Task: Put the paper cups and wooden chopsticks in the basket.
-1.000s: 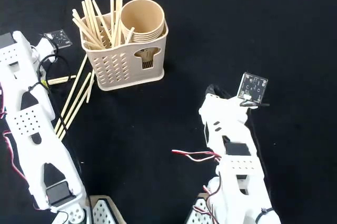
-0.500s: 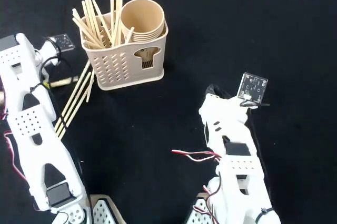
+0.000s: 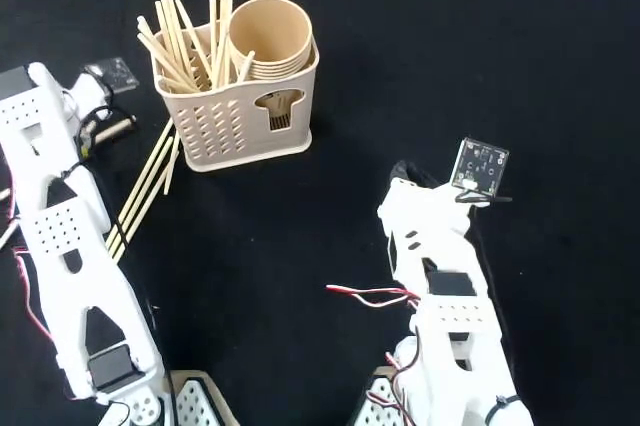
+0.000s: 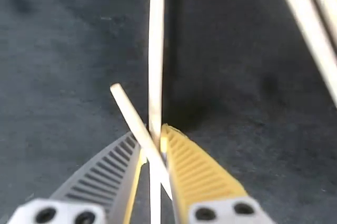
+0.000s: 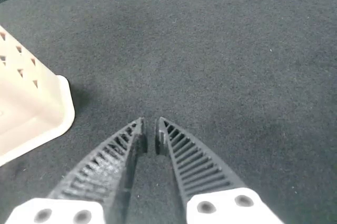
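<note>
— Location of task items?
— The stacked tan paper cups (image 3: 270, 34) stand in the beige perforated plastic basket (image 3: 235, 128), beside a bundle of pale wooden chopsticks (image 3: 185, 41). Loose chopsticks (image 3: 141, 194) lie on the black table (image 3: 450, 66) beside it.
— Gripper status?
— The left gripper (image 4: 152, 144) clamps two crossed chopsticks (image 4: 156, 50). The right gripper (image 5: 149, 133), jaws nearly touching, grips nothing.

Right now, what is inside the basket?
The basket holds nested paper cups and a bundle of leaning wooden chopsticks. Its walls cover their lower ends and the basket floor.
</note>
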### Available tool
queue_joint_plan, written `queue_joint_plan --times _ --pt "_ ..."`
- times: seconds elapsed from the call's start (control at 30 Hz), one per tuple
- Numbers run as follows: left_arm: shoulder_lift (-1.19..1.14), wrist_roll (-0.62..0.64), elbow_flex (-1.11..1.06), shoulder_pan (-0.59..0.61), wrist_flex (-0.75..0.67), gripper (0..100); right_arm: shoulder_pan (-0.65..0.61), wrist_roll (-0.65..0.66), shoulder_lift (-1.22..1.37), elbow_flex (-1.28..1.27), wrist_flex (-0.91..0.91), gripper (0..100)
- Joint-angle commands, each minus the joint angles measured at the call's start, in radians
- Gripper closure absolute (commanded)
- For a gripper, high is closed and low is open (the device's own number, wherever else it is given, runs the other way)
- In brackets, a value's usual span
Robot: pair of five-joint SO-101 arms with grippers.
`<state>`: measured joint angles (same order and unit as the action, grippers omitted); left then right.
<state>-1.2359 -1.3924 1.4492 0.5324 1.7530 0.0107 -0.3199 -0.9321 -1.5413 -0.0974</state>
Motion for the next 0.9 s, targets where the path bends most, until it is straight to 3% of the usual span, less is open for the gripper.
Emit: queue_joint_plan --times 0.0,0.23,0.67,0.87 --pt "0.018 0.18 0.191 0.002 0.006 97 -0.008 0.009 -0.002 0.004 0.023 94.6" --pt "0.095 0.422 0.216 -0.013 0.006 97 -0.008 0.009 -0.002 0.004 0.023 94.6" --pt "0.304 1.039 0.217 -0.002 0.006 97 -0.008 0.009 -0.002 0.004 0.023 94.6" --pt "0.411 1.221 0.217 -0.007 0.002 97 -0.008 0.009 -0.002 0.004 0.023 94.6"
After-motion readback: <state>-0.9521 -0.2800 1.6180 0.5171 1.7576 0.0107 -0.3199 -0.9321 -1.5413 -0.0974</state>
